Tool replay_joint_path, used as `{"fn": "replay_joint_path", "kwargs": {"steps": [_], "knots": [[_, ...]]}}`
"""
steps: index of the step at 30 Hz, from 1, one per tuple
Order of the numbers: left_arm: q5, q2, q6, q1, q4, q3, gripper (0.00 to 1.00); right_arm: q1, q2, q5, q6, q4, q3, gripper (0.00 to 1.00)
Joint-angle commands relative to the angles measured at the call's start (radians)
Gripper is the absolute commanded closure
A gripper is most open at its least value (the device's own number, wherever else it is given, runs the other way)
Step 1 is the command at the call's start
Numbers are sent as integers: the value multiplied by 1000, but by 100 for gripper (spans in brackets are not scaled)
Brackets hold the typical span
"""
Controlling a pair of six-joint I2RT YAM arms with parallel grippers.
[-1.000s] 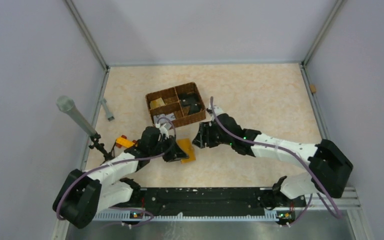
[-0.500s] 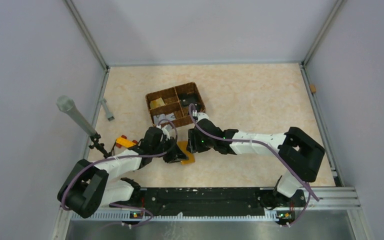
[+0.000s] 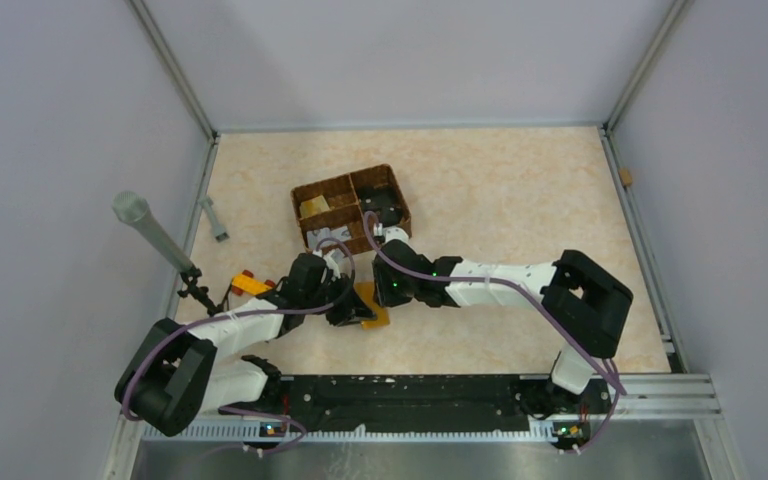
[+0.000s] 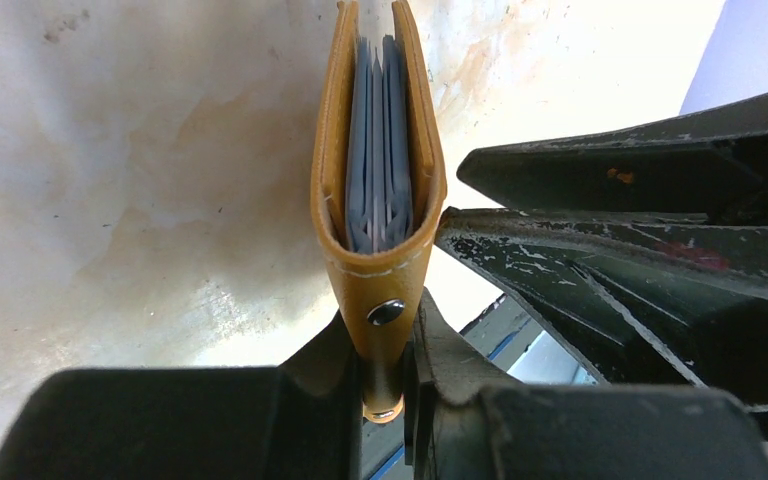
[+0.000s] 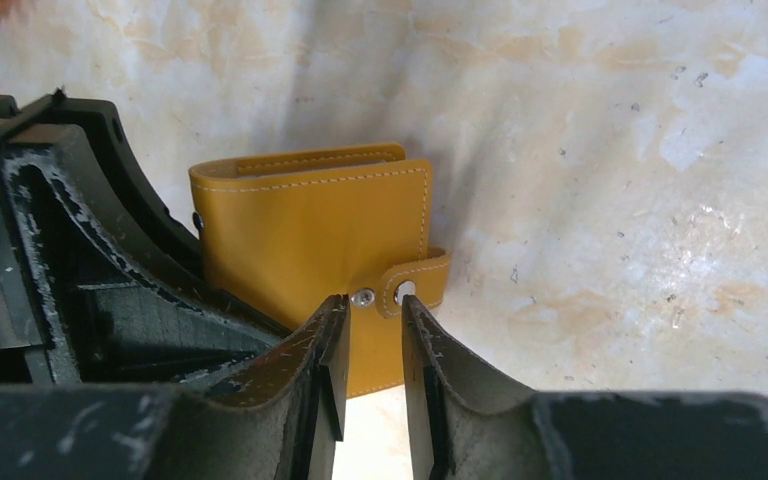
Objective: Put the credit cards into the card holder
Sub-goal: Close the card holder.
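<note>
Pinching card holder (image 4: 378, 200) edgewise, left end effector (image 4: 388, 390); right end effector (image 5: 372, 340) seemingly touching.

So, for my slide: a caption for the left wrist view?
Left gripper clamps the card holder edge-on, grey layers visible inside.

Far end of card holder (image 4: 378, 272) off-frame

Nothing in here can be read. The card holder (image 5: 310, 240) shows only plain mustard leather, stitching and a stud. A pale slip (image 3: 317, 238) in the woven basket (image 3: 345, 178) is too small to make out.
</note>
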Motion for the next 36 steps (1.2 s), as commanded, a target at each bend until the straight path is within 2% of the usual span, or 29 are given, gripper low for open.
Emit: {"fn": "replay_joint_path", "kwargs": {"steps": [1, 10, 16, 23, 25, 27, 36], "knots": [[-36, -8, 23, -2, -15, 23, 100, 15, 14, 31, -9, -28, 50, 74], [-37, -14, 24, -2, -19, 27, 100, 15, 32, 32, -11, -30, 54, 78], [-38, -23, 25, -2, -27, 25, 100, 14, 11, 29, -12, -12, 43, 91], [-33, -23, 25, -3, -26, 24, 100, 15, -6, 30, -12, -14, 41, 89], [-31, -25, 25, -2, -26, 24, 100, 16, -8, 30, -12, -13, 38, 92], [-31, -25, 25, -2, -26, 23, 100, 16, -15, 23, -13, 2, 33, 100], [-31, -13, 27, -1, -21, 20, 100, 16, -41, -60, -28, 93, -8, 100]]}}
